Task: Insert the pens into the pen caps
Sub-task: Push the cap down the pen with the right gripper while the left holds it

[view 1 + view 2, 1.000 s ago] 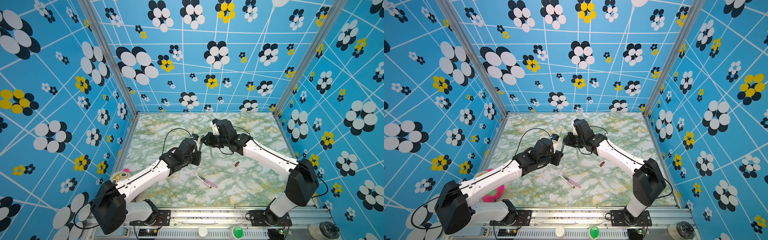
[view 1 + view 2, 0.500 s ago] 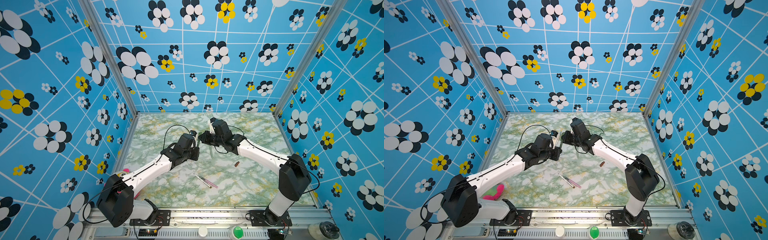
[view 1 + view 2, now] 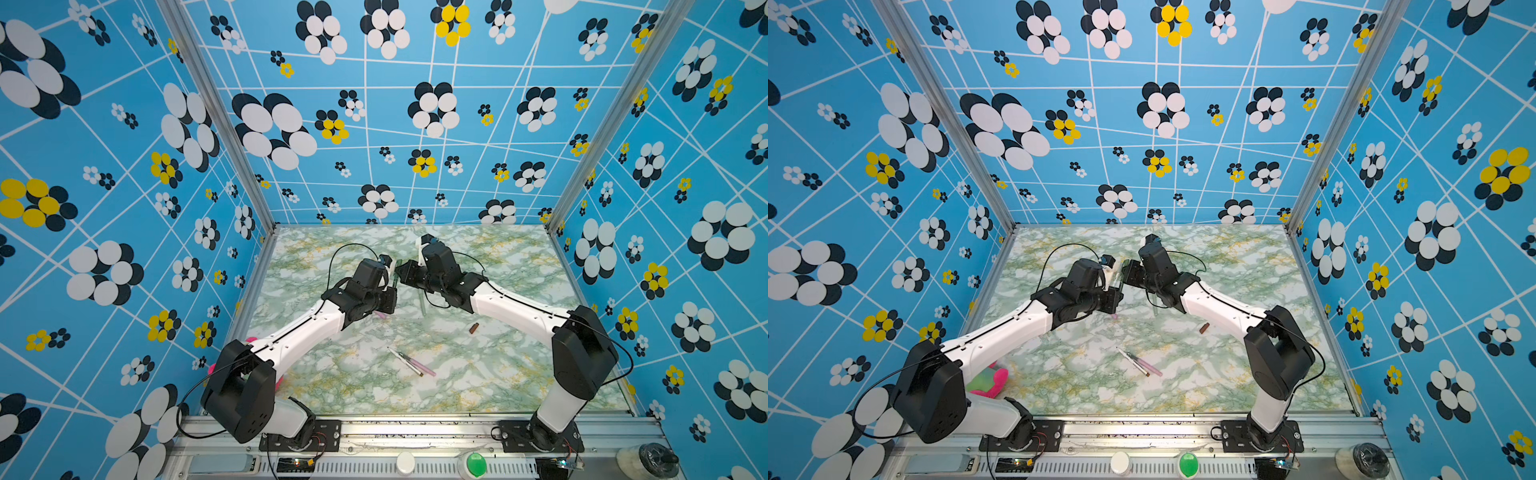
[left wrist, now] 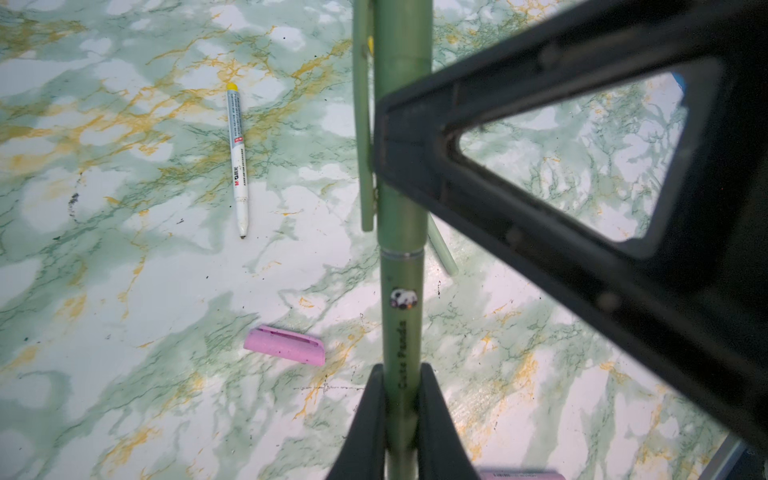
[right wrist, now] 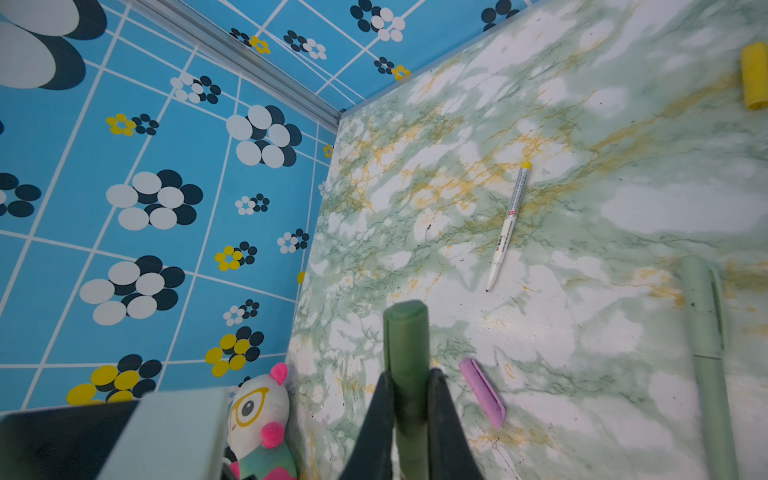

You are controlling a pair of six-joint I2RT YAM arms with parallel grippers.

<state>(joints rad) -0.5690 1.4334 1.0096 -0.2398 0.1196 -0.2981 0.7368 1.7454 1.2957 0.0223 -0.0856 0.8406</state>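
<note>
My left gripper is shut on the body of the dark green pen. My right gripper is shut on the dark green cap, which sits over the pen's far end. In both top views the two grippers meet tip to tip above the table's back middle. On the table lie a capped pale green pen, a white-yellow pen, a pink cap, a yellow cap, a brown cap, and a white pen beside a pink pen.
A plush toy lies by the left wall, near the left arm's base. Patterned blue walls close the marble table on three sides. A metal rail runs along the front edge.
The left gripper has moved back, closing the gap to the right gripper. The pen and the cap have come together.
</note>
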